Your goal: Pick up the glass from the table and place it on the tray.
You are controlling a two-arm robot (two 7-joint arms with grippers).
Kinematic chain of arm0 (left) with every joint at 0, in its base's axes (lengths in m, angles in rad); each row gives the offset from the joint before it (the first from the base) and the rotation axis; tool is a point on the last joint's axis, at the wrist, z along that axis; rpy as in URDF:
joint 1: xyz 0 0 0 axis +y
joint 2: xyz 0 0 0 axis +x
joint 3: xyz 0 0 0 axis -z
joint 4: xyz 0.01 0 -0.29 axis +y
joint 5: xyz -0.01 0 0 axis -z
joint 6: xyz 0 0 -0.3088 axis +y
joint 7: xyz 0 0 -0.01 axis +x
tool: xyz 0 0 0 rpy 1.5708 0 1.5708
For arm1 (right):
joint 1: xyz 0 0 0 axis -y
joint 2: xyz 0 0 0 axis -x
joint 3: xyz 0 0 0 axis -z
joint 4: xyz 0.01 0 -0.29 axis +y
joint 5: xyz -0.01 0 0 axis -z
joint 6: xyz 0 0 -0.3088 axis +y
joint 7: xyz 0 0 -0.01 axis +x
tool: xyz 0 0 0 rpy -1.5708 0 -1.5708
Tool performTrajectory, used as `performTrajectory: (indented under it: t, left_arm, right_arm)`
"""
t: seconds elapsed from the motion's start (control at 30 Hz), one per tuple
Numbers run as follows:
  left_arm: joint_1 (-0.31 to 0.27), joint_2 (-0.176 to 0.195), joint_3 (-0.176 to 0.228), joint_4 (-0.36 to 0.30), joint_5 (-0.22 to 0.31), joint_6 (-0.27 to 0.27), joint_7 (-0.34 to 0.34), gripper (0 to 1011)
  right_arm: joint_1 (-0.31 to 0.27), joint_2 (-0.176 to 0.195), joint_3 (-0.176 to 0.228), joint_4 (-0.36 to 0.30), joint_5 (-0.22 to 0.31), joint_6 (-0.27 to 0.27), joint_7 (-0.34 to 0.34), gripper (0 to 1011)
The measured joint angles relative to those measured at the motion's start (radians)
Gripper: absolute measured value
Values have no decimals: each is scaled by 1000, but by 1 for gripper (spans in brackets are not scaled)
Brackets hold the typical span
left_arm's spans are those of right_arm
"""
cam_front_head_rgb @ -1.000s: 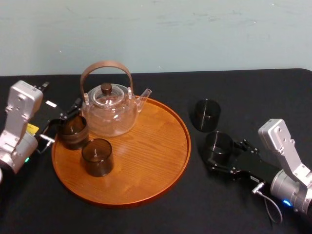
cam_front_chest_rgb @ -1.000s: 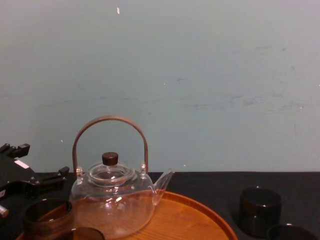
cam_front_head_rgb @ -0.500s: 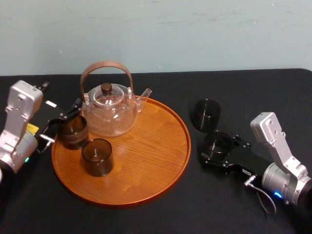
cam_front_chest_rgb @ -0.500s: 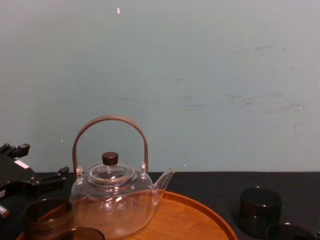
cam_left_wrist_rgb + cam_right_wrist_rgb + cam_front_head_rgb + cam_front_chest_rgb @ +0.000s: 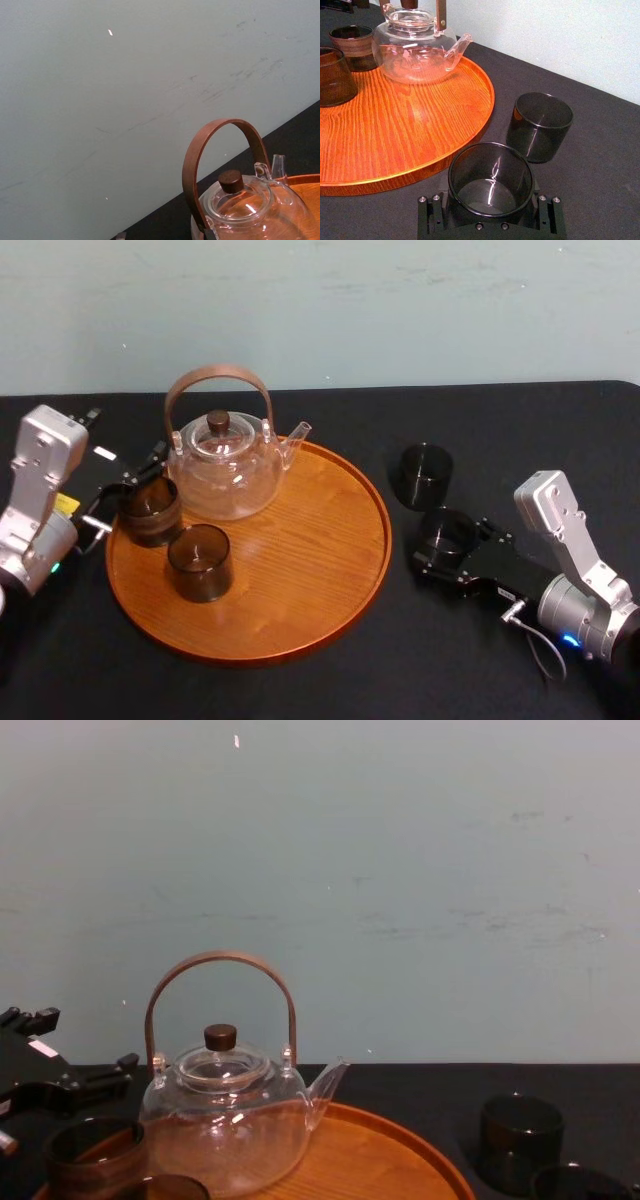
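Observation:
A dark smoky glass [image 5: 447, 533] stands on the black table just right of the tray [image 5: 300, 570]. My right gripper [image 5: 443, 558] reaches in low from the right and is shut on it. In the right wrist view the glass [image 5: 491, 172] sits upright between the jaws of my right gripper [image 5: 491, 197], close to the tray's rim [image 5: 445, 160]. My left gripper [image 5: 128, 498] rests at the tray's left edge, open beside a brown glass [image 5: 150, 508].
A glass teapot [image 5: 225, 465] with a brown hoop handle stands at the tray's back left. Another brown glass [image 5: 200, 560] sits in front of it. A second dark glass [image 5: 425, 475] stands on the table just behind the held one. The tray's right half is bare.
My right gripper slid a little left, farther around the dark glass, then stayed put. The glass has hardly shifted. The left arm has not moved.

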Motion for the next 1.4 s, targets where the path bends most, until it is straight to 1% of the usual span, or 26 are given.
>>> performTrajectory:
  t: [0.23, 0.4, 0.43, 0.47, 0.57, 0.7, 0.73, 0.87, 1.07, 1.27, 1.4]
  left_arm:
    - [0, 0, 0, 0, 0, 0, 0, 1001]
    - [0, 0, 0, 0, 0, 0, 0, 1001]
    - [0, 0, 0, 0, 0, 0, 0, 1001]
    - [0, 0, 0, 0, 0, 0, 0, 1002]
    - [0, 0, 0, 0, 0, 0, 0, 1001]
    - [0, 0, 0, 0, 0, 0, 0, 1001]
    - [0, 0, 0, 0, 0, 0, 0, 1001]
    - [0, 0, 0, 0, 0, 0, 0, 1001]
    - [0, 0, 0, 0, 0, 0, 0, 1001]
    - [0, 0, 0, 0, 0, 0, 0, 1001]
    - [0, 0, 0, 0, 0, 0, 0, 1001]
  right_arm:
    - [-1, 1, 0, -2, 0, 0, 0, 908]
    - [-4, 7, 1, -19, 7, 2, 17, 908]
    - [-7, 14, 0, -36, 8, 1, 26, 908]
    - [-7, 14, 0, -36, 8, 1, 26, 908]
    - [-11, 21, -5, -66, 8, 0, 34, 908]
    - [-12, 28, -25, -109, 0, -4, 48, 908]
    - [-12, 28, -25, -109, 0, -4, 48, 908]
    - [4, 22, -60, -137, -18, -5, 63, 908]
    - [39, -1, -105, -144, -37, 1, 72, 908]
    - [95, -43, -160, -112, -62, 17, 80, 908]
    - [120, -62, -186, -94, -74, 21, 84, 908]
